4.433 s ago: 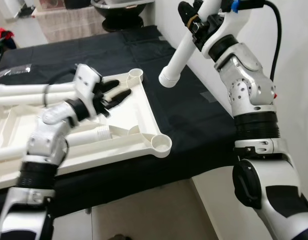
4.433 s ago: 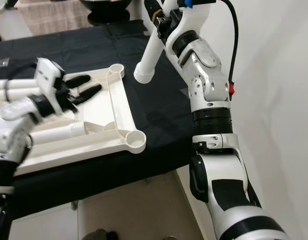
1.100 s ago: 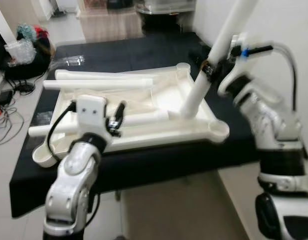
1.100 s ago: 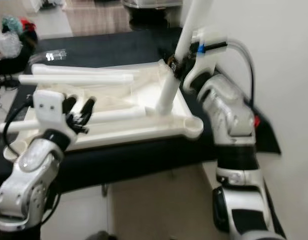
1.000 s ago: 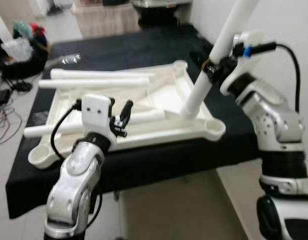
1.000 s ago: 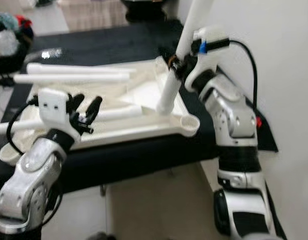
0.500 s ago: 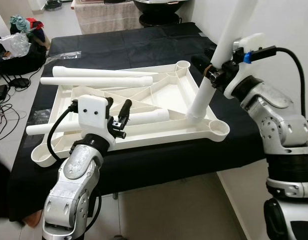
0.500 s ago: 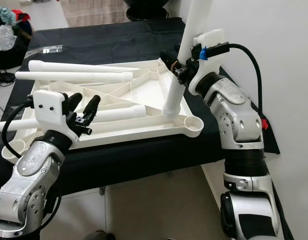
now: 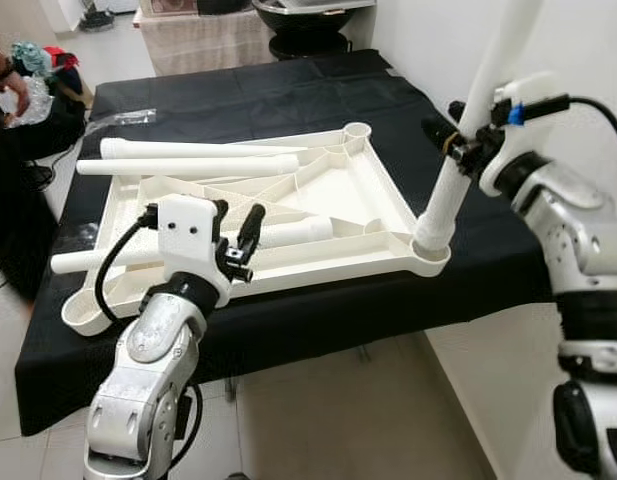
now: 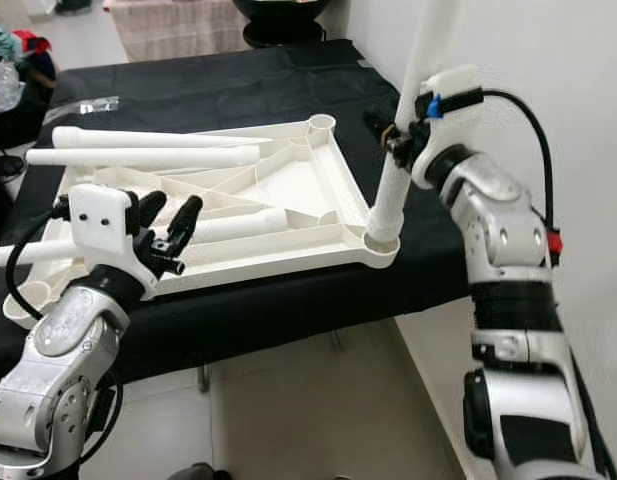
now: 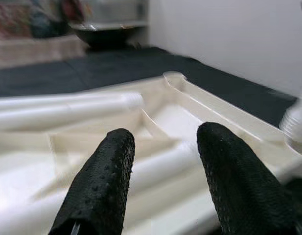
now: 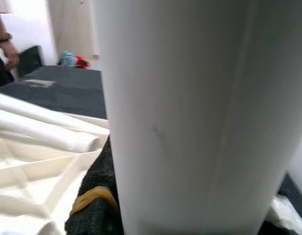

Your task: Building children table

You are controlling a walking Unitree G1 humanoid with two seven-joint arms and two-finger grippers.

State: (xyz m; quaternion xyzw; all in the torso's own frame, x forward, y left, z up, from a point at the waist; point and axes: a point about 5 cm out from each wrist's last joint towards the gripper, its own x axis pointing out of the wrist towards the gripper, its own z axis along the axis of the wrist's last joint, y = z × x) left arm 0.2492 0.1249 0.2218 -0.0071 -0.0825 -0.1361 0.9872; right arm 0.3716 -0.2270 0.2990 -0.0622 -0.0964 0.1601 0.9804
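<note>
A white plastic tabletop (image 9: 338, 190) lies upside down on the black-covered table. My right gripper (image 9: 460, 142) is shut on a white table leg (image 9: 468, 120). The leg stands tilted, its lower end at the near right corner socket (image 9: 434, 254); in the right wrist view the leg (image 12: 180, 112) sits close against a black finger (image 12: 94, 210). My left gripper (image 9: 238, 232) is open and hovers over the tabletop's near rim, next to a loose leg (image 9: 293, 234). In the left wrist view its fingers (image 11: 99, 186) are spread with nothing between them. Two long legs (image 9: 188, 158) lie across the far left part.
The black cloth (image 9: 248, 90) covers the table, which ends near a white wall on the right. A person's hand (image 9: 10, 88) and bags are at the far left. A dark bowl (image 9: 303, 12) stands beyond the table. Bare floor lies in front.
My right gripper has carried the leg rightward, from the inner rib to the near right corner socket. The left gripper has stayed open but has moved sideways and turned.
</note>
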